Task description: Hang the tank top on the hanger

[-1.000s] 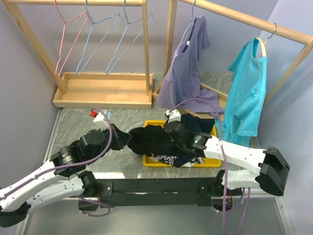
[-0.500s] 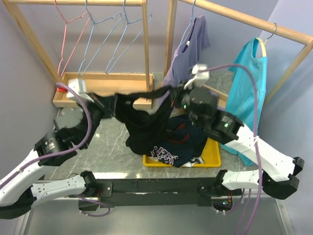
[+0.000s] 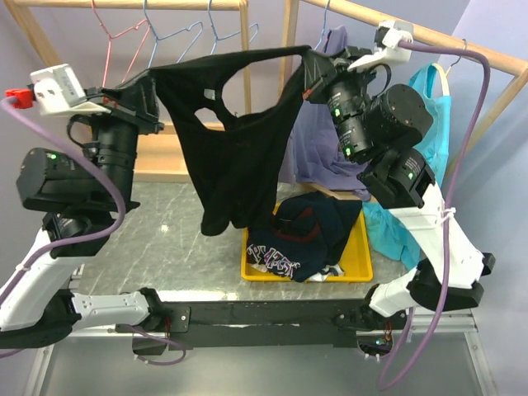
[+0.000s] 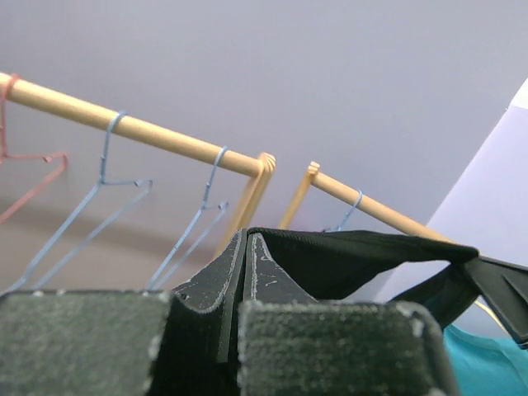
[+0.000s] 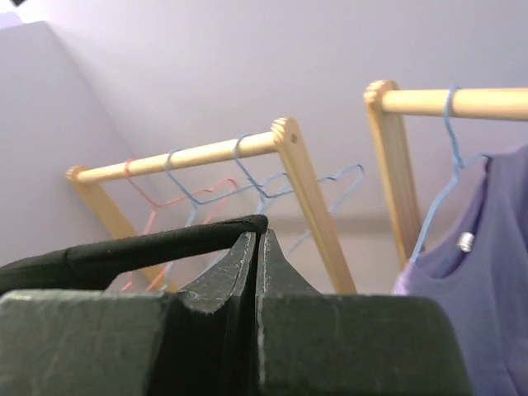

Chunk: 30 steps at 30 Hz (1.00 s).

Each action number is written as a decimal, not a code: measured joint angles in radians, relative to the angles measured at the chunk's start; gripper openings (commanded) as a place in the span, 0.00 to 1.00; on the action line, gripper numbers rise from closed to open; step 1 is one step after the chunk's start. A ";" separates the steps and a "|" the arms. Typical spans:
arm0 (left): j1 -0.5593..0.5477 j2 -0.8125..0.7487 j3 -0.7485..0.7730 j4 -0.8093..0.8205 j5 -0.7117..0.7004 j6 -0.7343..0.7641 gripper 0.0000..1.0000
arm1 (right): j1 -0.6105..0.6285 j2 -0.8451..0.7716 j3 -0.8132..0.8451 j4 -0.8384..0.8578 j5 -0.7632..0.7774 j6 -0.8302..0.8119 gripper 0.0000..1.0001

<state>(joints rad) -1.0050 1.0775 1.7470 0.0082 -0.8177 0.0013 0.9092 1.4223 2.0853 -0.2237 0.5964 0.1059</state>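
My left pincer (image 3: 155,82) pinches the tank top (image 3: 239,157) at 10 o'clock, my right pincer (image 3: 312,73) at 2 o'clock. It hangs stretched between them, above the yellow tray (image 3: 360,247) at 6 o'clock.

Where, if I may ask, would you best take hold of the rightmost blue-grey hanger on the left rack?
Probably at the neck just under the hook of the hanger, approaching from the arms' side: the wires meet there, the rail blocks it from above and the tank top covers its lower part.
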 measured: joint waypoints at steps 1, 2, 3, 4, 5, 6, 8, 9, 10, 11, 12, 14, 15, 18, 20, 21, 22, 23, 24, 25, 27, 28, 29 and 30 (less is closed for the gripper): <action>0.000 -0.001 0.003 0.009 0.001 0.018 0.01 | 0.000 0.016 0.029 -0.002 -0.016 0.000 0.00; 0.000 -0.005 0.003 0.011 0.001 0.031 0.01 | 0.000 0.020 0.035 0.000 -0.028 0.000 0.00; 0.000 -0.011 -0.001 0.011 0.002 0.040 0.01 | 0.000 0.020 0.031 -0.004 -0.041 0.002 0.00; 0.000 -0.023 -0.014 0.010 0.005 0.041 0.01 | 0.000 0.016 0.017 -0.002 -0.049 0.003 0.00; 0.000 -0.037 -0.034 0.006 0.008 0.039 0.01 | 0.000 0.004 -0.017 0.005 -0.061 0.006 0.00; 0.000 -0.055 -0.063 0.003 0.011 0.035 0.01 | 0.000 -0.015 -0.061 0.002 -0.068 0.012 0.00; 0.000 -0.090 -0.128 -0.027 0.015 0.004 0.01 | 0.000 -0.055 -0.155 -0.007 -0.085 0.032 0.00; 0.000 -0.109 -0.162 -0.041 0.020 -0.017 0.01 | 0.000 -0.074 -0.198 -0.016 -0.091 0.039 0.00; 0.000 -0.129 -0.199 -0.063 0.027 -0.050 0.01 | 0.000 -0.102 -0.251 -0.021 -0.102 0.049 0.00; 0.000 -0.143 -0.228 -0.087 0.035 -0.079 0.01 | 0.000 -0.135 -0.320 -0.022 -0.116 0.061 0.00; 0.000 -0.156 -0.266 -0.108 0.051 -0.113 0.01 | -0.002 -0.189 -0.412 -0.027 -0.130 0.077 0.00; 0.000 -0.181 -0.338 -0.161 0.100 -0.190 0.01 | -0.003 -0.280 -0.552 -0.046 -0.146 0.105 0.00; 0.000 -0.194 -0.377 -0.178 0.142 -0.221 0.01 | -0.003 -0.336 -0.631 -0.044 -0.147 0.127 0.00; 0.000 -0.245 -0.544 -0.206 0.326 -0.310 0.01 | -0.004 -0.504 -0.856 -0.071 -0.122 0.213 0.00; 0.000 -0.278 -0.674 -0.214 0.475 -0.361 0.01 | -0.005 -0.605 -1.009 -0.077 -0.103 0.275 0.00; 0.000 -0.291 -0.731 -0.214 0.542 -0.384 0.01 | -0.005 -0.647 -1.078 -0.092 -0.095 0.306 0.00; 0.000 -0.303 -0.796 -0.214 0.631 -0.411 0.01 | -0.006 -0.691 -1.152 -0.106 -0.085 0.346 0.00; 0.000 -0.311 -0.851 -0.207 0.703 -0.429 0.01 | -0.007 -0.731 -1.220 -0.123 -0.077 0.382 0.00; -0.001 -0.320 -0.916 -0.198 0.779 -0.454 0.01 | -0.007 -0.755 -1.268 -0.143 -0.073 0.412 0.00; -0.003 -0.325 -0.962 -0.190 0.839 -0.473 0.01 | -0.009 -0.777 -1.324 -0.163 -0.072 0.453 0.00; -0.013 -0.334 -1.072 -0.156 0.966 -0.521 0.01 | -0.009 -0.810 -1.417 -0.214 -0.070 0.524 0.00; -0.027 -0.333 -1.122 -0.139 1.019 -0.546 0.01 | -0.010 -0.821 -1.453 -0.235 -0.071 0.560 0.00; -0.047 -0.325 -1.161 -0.127 1.061 -0.567 0.02 | -0.010 -0.827 -1.486 -0.254 -0.075 0.592 0.00; -0.065 -0.314 -1.187 -0.119 1.089 -0.581 0.05 | -0.010 -0.835 -1.507 -0.270 -0.079 0.614 0.00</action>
<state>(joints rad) -1.0702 0.7635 0.5602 -0.1108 0.2714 -0.5793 0.8993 0.5869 0.5781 -0.4938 0.5179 0.7200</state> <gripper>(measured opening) 0.021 0.015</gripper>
